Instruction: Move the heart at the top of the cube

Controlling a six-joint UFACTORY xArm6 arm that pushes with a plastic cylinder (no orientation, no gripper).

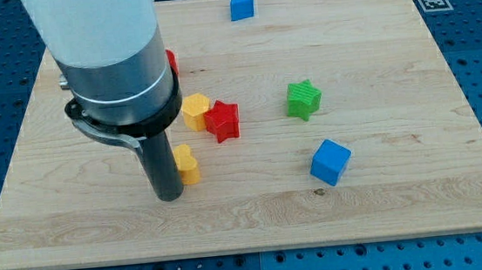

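Note:
A yellow heart lies left of the board's middle. My tip stands right against the heart's left side, and the rod hides part of it. The blue cube sits to the view's right of the heart and slightly lower, well apart from it. The arm's grey and white body fills the view's upper left.
A yellow hexagon-like block and a red star touch each other just above the heart. A green star lies above the cube. A blue pointed block sits near the top edge. A red block peeks from behind the arm. All rest on the wooden board.

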